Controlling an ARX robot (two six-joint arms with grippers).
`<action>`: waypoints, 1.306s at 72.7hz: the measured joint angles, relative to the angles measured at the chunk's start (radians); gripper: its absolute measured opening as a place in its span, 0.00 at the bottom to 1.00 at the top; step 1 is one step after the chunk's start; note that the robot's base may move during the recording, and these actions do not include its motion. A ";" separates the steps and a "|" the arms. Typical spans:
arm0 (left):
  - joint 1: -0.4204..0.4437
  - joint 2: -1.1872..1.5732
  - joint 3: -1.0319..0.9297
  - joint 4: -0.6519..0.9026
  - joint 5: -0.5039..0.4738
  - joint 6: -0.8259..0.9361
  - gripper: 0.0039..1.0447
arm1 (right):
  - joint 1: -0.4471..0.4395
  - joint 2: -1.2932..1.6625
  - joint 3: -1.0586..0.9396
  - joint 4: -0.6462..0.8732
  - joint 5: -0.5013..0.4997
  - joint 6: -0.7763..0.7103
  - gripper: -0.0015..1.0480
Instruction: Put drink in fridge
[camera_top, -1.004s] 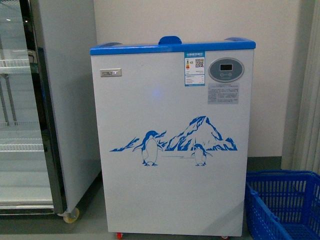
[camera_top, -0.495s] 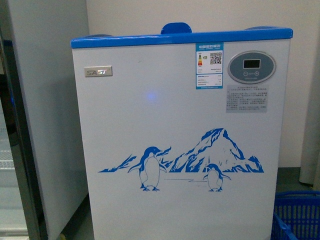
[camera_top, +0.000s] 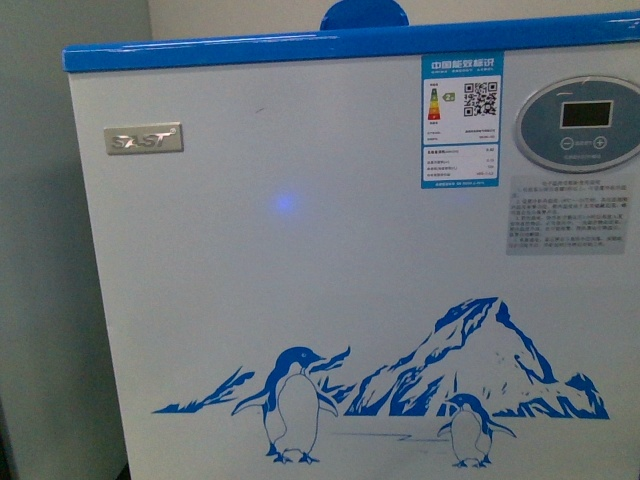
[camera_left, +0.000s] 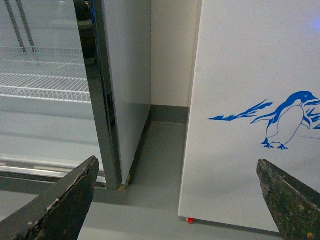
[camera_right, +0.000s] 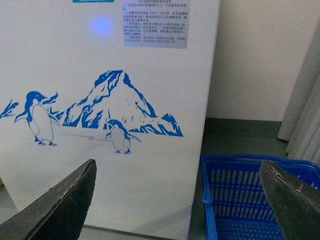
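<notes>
So the fridge (camera_top: 300, 280) pretty much fills the front view: a white chest cooler dead ahead and close up, with its blue top rim (camera_top: 250, 50) running along the top of the shot and a rounded blue bit (camera_top: 364, 14) poking up behind it. On the front panel there's a silver SAST badge (camera_top: 143, 139) upper left, an energy label (camera_top: 461, 120) and an oval control panel (camera_top: 580, 122) upper right, a faint blue glow (camera_top: 286, 204) mid-panel, and the penguin-and-mountain decal (camera_top: 400, 390) lower down. The left gripper (camera_left: 177, 161) has its fingers wide apart and empty. Through the gap, the left wrist view shows the cooler's left front corner sitting on a small red foot (camera_left: 190, 220). Just beside it, across a narrow strip of grey floor, is the tall glass-door cabinet (camera_left: 125, 75) with white wire shelves (camera_left: 45, 85). The right gripper (camera_right: 177, 163) is spread wide and empty too, facing the cooler's lower right front, with a blue plastic basket (camera_right: 260, 200) on the floor right next to that corner.
</notes>
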 joint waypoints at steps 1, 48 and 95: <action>0.000 0.000 0.000 0.000 0.000 0.000 0.92 | 0.000 0.000 0.000 0.000 0.000 0.000 0.93; 0.000 0.002 0.000 0.000 0.000 0.000 0.92 | 0.046 0.244 0.062 -0.186 0.394 0.106 0.93; 0.000 0.002 0.000 0.000 0.000 0.000 0.92 | -0.892 1.779 0.460 0.496 -0.120 -0.438 0.93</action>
